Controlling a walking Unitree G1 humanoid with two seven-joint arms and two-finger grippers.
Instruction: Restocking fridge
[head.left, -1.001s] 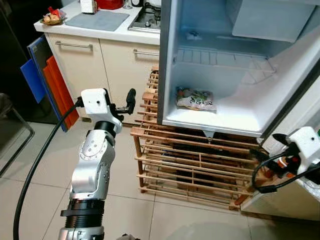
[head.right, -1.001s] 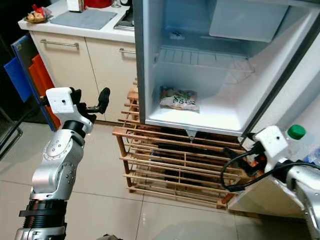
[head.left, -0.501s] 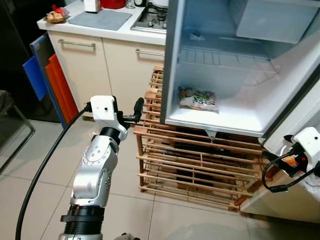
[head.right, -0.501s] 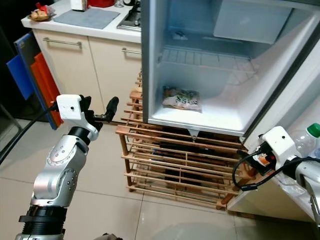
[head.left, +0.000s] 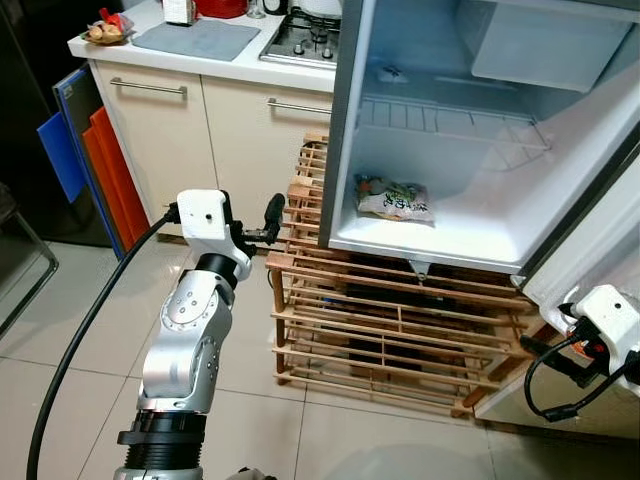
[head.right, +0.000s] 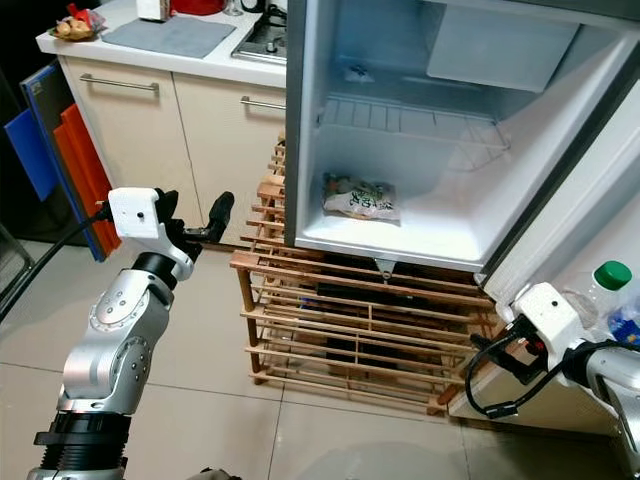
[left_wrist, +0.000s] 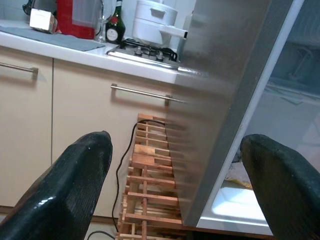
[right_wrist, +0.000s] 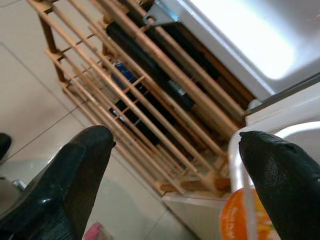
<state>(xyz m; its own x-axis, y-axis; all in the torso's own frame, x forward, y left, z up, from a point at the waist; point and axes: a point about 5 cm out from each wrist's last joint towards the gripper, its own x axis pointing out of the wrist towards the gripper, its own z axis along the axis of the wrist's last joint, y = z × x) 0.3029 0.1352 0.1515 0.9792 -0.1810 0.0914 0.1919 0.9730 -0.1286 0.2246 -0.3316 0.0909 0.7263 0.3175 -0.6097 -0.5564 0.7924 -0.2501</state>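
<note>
Your target, the small white fridge (head.left: 470, 240) with its door swung open, stands up and ahead of both grippers on a slatted wooden rack (head.left: 390, 320). One flat printed food packet (head.left: 393, 198) lies on its floor. The wire shelf (head.left: 450, 120) above that is bare.

Stock sits beside your right gripper (right_wrist: 170, 165): an orange-lidded tub (right_wrist: 247, 222) just past its fingertips in the wrist view, and a clear plastic bottle with a green cap (head.right: 603, 283) close above the wrist in the head view, both apparently in the door's lower tray.

Step in hand, as I read it: reaching for an item, nothing yet picked. The right gripper has its fingers spread wide and holds nothing. Next move calls for you to ease it onto the tub or bottle, close, then carry up and leftward into the compartment, clearing the door edge.

Right arm is low, wrist bent, its black cable (head.left: 555, 385) looping under. Watch that for snagging on the rack.

Left gripper (head.left: 262, 222) is raised at the fridge's outer steel side wall, fingers wide apart and empty, forearm upright, elbow tucked. The cream cabinet (head.left: 200, 130) under the worktop (head.left: 210, 55) lies beyond its fingertips. It looks to be idle. Keep it off the wall.
</note>
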